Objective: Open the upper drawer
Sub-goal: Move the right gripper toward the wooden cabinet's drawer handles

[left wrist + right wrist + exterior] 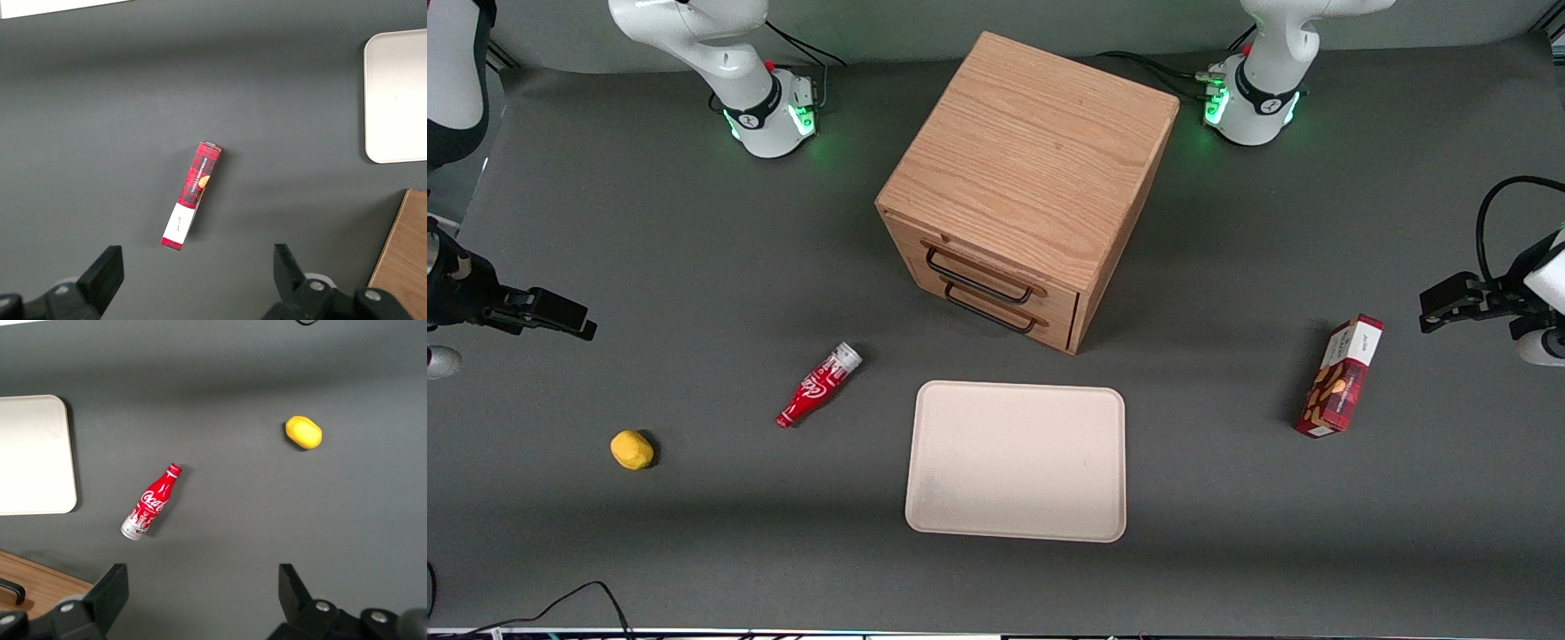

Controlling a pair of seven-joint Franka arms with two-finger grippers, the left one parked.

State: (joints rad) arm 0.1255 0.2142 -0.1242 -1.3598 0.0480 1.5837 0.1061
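The wooden cabinet [1032, 160] stands at the middle of the table, its two drawer fronts turned toward the front camera. The upper drawer [960, 252] is shut flush, with its thin black wire handle [978, 277] just above the lower drawer's handle [989, 313]. My right gripper [580, 324] hovers over the table toward the working arm's end, well apart from the cabinet. Its fingers are open and hold nothing; the right wrist view shows bare table between them [203, 577]. A corner of the cabinet [47, 585] shows in that view.
A red bottle [818, 386] [151, 503] lies between the gripper and the cabinet. A yellow lemon-like object [631, 449] [303, 432] lies nearer the front camera. A pale tray [1016, 460] [33, 453] lies in front of the drawers. A red box [1340, 376] [191, 195] lies toward the parked arm's end.
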